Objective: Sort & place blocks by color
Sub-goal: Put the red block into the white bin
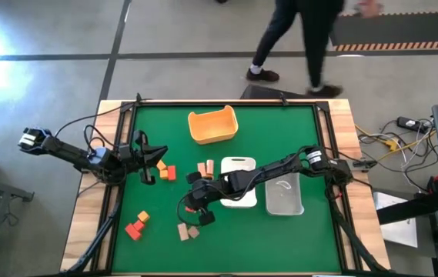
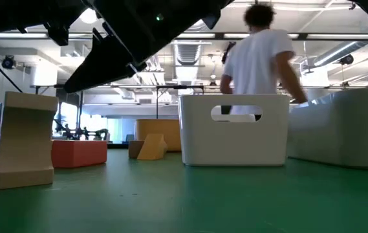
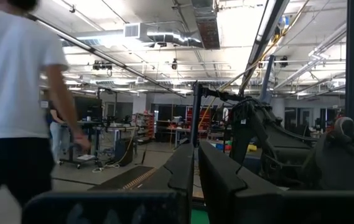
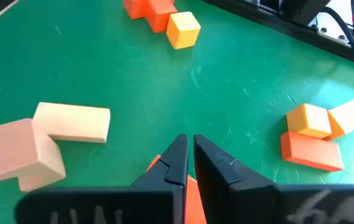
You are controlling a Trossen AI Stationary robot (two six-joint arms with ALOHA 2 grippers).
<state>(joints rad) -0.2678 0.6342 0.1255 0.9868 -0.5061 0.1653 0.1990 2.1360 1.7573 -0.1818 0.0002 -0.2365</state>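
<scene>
Left gripper (image 1: 150, 162) shut and empty, waiting at the left side of the tabletop (image 1: 280, 131). Right gripper (image 4: 189, 140) almost shut, low over the middle. Orange block (image 4: 193, 194) right under its tips, so nearest this arm. Not gripped.

No legible text, label, brand, number or sign found on any object or surface in view.
</scene>
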